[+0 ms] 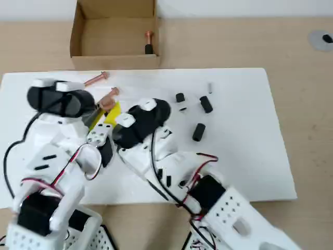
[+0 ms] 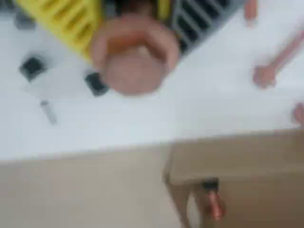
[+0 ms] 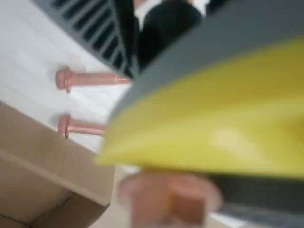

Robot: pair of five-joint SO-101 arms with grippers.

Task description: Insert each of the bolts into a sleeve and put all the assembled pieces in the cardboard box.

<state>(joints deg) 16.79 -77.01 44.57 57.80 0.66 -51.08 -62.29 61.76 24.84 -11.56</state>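
Nearest the arm bases, the two arms were close together over one end of the white mat (image 1: 244, 172). The step in hand looked to be mating a bolt with a sleeve in mid-air. Doing it well would call for bringing the shank and the sleeve's bore onto one line before any push, then feeding slowly and straight. A tilted start would likely jam the bolt or twist it in its grip, so one arm had best stay motionless while the other advanced.

The left end effector (image 2: 137, 16) was clamped on a copper-coloured bolt (image 2: 135, 57), held between a yellow jaw and a grey ribbed one. The bolt's flanged head was turned toward the wrist camera. The right end effector (image 1: 118, 121) sat just beside it. A dark shape at its tip might have been a sleeve, but whether it was open or closed could not be told.

Farther out, spare bolts (image 3: 90, 78) lay on the mat near its far edge, and three black sleeves (image 1: 198, 132) lay scattered close beside the right arm. Farthest off, the cardboard box (image 1: 78, 31) stood on the counter (image 1: 302, 104) just beyond the mat. It held one assembled piece (image 1: 149, 42) against a side wall, so most of the task appeared to remain.
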